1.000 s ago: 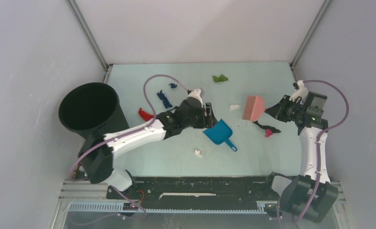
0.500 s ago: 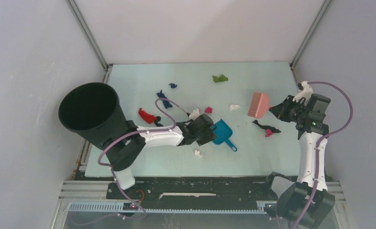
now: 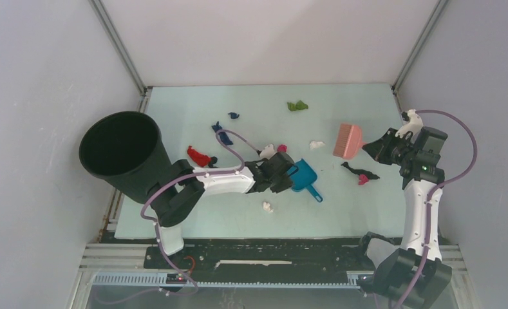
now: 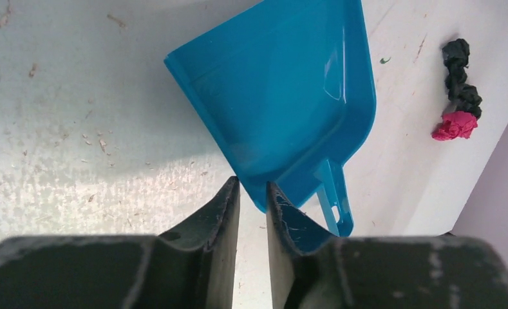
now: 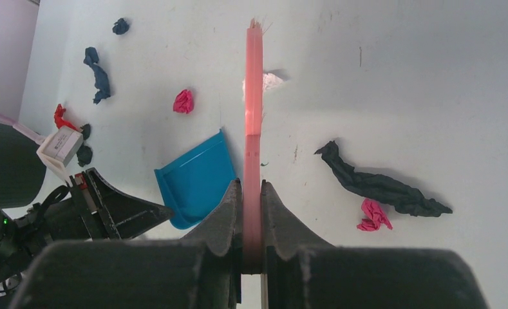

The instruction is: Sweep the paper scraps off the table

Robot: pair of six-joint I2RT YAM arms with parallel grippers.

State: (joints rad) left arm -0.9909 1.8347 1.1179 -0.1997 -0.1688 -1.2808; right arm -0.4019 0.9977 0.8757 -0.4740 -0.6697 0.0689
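Note:
The blue dustpan (image 3: pixel 304 175) (image 4: pixel 283 96) (image 5: pixel 196 183) lies flat mid-table. My left gripper (image 3: pixel 288 175) (image 4: pixel 252 183) is at its near left corner, jaws narrowly open, with that corner poking into the gap. Over the table's right side, my right gripper (image 3: pixel 375 147) (image 5: pixel 252 183) is shut on the pink brush (image 3: pixel 348 141) (image 5: pixel 254 84). Paper scraps lie scattered on the table (image 3: pixel 251 103): green (image 3: pixel 297 105), dark blue (image 3: pixel 221 134), red (image 3: pixel 197 155), magenta (image 3: pixel 281 149), white (image 3: pixel 316 145) (image 3: pixel 268 206), and black (image 3: pixel 357 170) (image 5: pixel 380 187) with magenta (image 3: pixel 363 180) (image 4: pixel 456 125) beside it.
A tall black bin (image 3: pixel 119 145) stands tilted at the table's left edge, beside the left arm's base. A black rail (image 3: pixel 270 248) runs along the near edge. Grey walls close in the back and both sides.
The left arm has swung away from the middle and come down at the dustpan's near left corner, its jaws narrowing. The right gripper and brush have shifted slightly right and back.

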